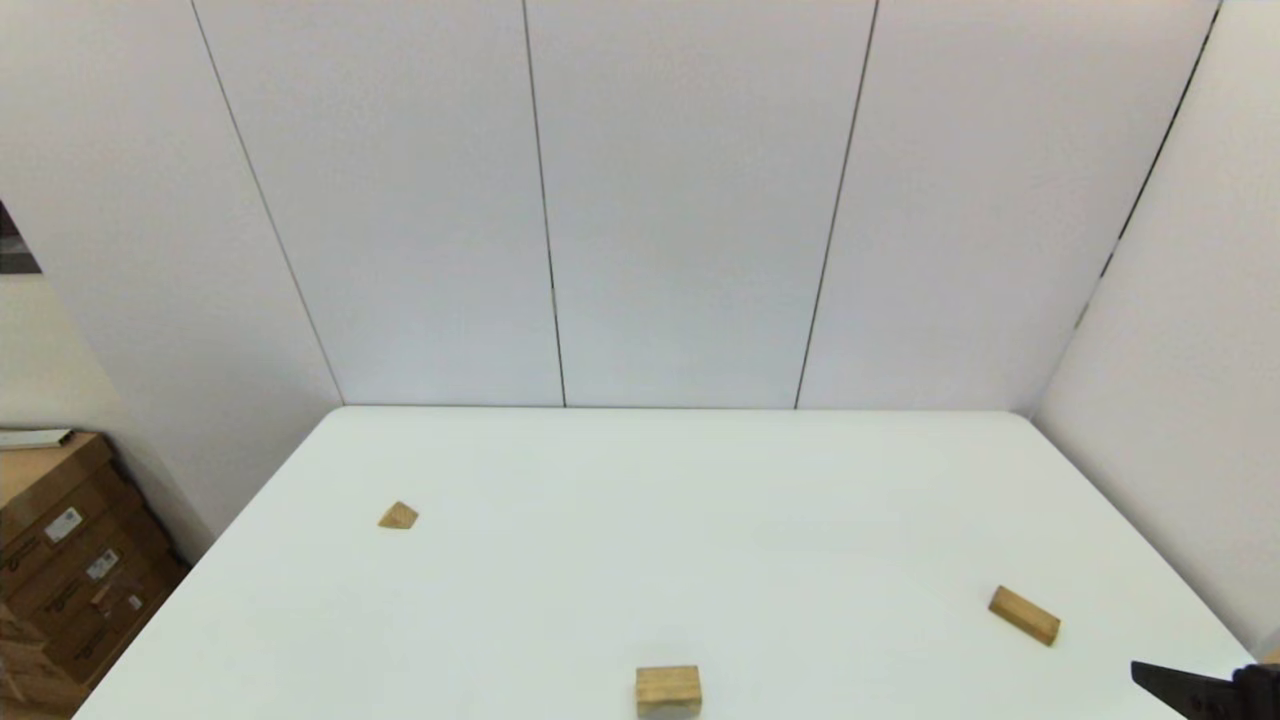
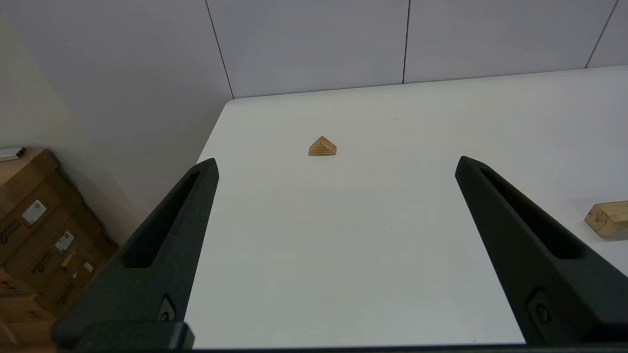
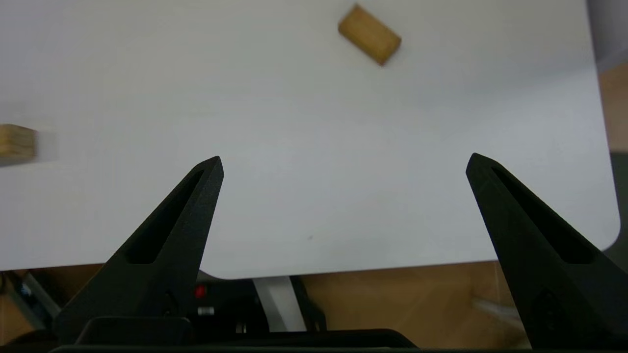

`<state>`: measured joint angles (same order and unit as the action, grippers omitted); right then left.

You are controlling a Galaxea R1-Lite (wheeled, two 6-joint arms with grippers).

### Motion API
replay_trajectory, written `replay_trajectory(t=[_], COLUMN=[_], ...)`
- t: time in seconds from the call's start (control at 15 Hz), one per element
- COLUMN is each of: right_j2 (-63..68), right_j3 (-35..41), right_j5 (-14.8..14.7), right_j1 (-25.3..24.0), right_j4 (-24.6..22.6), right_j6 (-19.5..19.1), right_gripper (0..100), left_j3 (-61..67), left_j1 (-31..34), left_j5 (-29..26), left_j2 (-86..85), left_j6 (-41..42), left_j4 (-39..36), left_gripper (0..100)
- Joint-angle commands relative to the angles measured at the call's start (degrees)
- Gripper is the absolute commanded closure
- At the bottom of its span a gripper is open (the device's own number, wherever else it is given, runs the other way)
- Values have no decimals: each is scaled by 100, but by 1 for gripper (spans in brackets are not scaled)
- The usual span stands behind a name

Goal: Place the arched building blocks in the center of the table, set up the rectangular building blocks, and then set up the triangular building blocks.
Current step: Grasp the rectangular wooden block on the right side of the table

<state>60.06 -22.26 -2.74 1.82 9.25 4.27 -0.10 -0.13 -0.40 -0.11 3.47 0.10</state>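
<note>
On the white table (image 1: 640,520) lie three wooden blocks. The small triangular block (image 1: 398,516) (image 2: 322,147) sits far left. The arched block (image 1: 668,690) (image 2: 608,219) (image 3: 17,142) rests at the front edge's middle, and its cut-out barely shows. The solid rectangular block (image 1: 1024,614) (image 3: 369,34) lies flat at the right. My left gripper (image 2: 336,164) is open and empty, out of the head view, hovering well short of the triangular block. My right gripper (image 3: 343,162) is open and empty over the table's front right edge; one of its fingers (image 1: 1175,685) shows in the head view.
Stacked cardboard boxes (image 1: 60,560) (image 2: 39,230) stand on the floor left of the table. Grey wall panels (image 1: 680,200) close the back and right sides. The table's rounded front right corner (image 3: 606,240) and the robot's base (image 3: 235,304) show below my right gripper.
</note>
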Motion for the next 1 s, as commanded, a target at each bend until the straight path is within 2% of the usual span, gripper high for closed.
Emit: replay_trajectory(t=[0.07,0.27,0.33,0.47,0.53,0.67,0.73,0.87,1.0], right_j2=[2343,3231,3424,3706,3802,3960,3978,4084,4374], right_j3=[-595,-701,-815,-1167,-1254,-1334,-1351,-1553,-1711], right_j5=[-7,-16,-7,230,301,327,371,810,863], right_j1=[188,363,478,715,750,838,935,1181,1453], right_j4=[-178,-785,-881,-793,-793,-837,-873,-829,-855], right_j6=[-154,-374,-594,-928,-945,-1112,-1350,-1868,-2351], right_gripper=[0,0,0,0,0,0,0,0,0], left_j3=[1,1,1,1,1,1,1,1,1], left_j1=[-4,5,-4,-4,-4,-4,5,-4,-4], left_j5=[14,5,5,5,5,5,5,5,14], left_j2=[11,11,11,11,11,11,11,11,11], left_j6=[-31,-13,-13,-22,-13,-13,-13,-22,-22], left_j4=[-1,-1,-1,-1,-1,-1,-1,-1,-1], left_gripper=[0,0,0,0,0,0,0,0,0])
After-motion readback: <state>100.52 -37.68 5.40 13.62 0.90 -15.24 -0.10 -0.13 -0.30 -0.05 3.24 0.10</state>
